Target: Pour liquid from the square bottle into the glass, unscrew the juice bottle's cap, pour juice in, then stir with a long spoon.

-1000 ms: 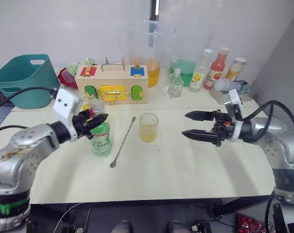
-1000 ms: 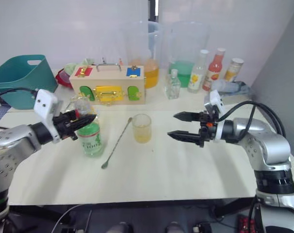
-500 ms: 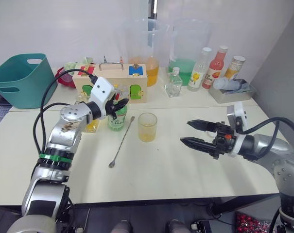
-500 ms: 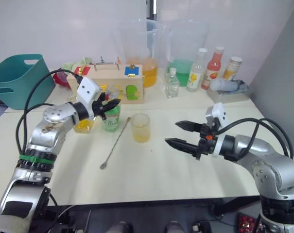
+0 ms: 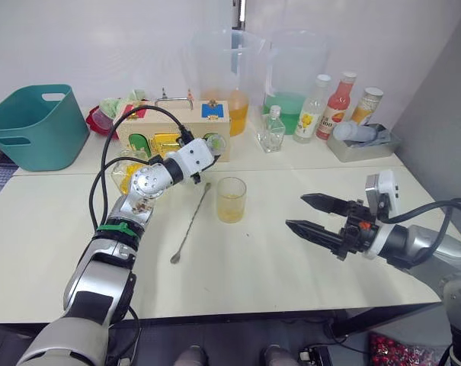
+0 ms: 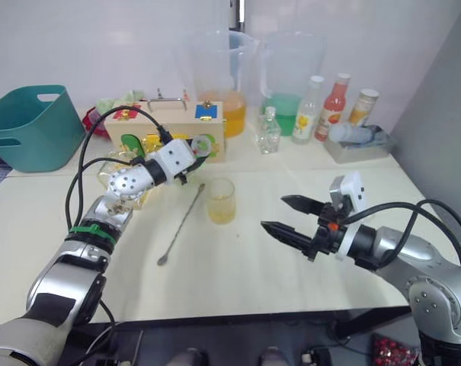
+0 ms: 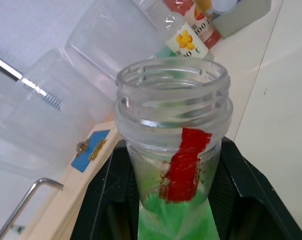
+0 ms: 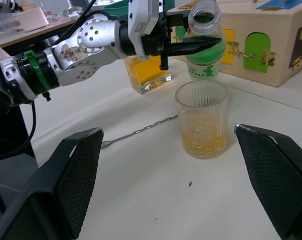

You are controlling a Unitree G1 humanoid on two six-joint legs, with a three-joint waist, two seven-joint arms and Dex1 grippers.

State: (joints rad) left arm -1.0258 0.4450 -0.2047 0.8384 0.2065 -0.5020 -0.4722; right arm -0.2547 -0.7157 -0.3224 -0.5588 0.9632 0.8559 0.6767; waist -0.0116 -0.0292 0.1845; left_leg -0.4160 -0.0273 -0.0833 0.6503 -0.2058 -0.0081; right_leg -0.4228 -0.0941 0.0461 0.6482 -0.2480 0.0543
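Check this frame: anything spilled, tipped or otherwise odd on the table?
Nothing spilled. The left gripper holds the juice bottle upright and uncapped behind the glass, which holds some yellow liquid. The long spoon lies flat.

Matt cream tabletop (image 5: 291, 267), smooth. Slim clear plastic juice bottle (image 7: 173, 150): glossy ribbed threads at its uncapped neck, a strip of red tape, glossy green-and-white label below. Small clear ribbed glass tumbler (image 8: 201, 126), slightly frosted. Squat square bottle of glossy clear glass (image 8: 143, 75). Thin long spoon of polished silver metal (image 5: 190, 224). Pale wooden box (image 5: 173, 126), unvarnished-looking, with brass-coloured metal fittings. Teal plastic tub (image 5: 32, 126), satin finish. Black fingers (image 8: 73, 175) bear a fine-textured, probably rubbery pad surface.
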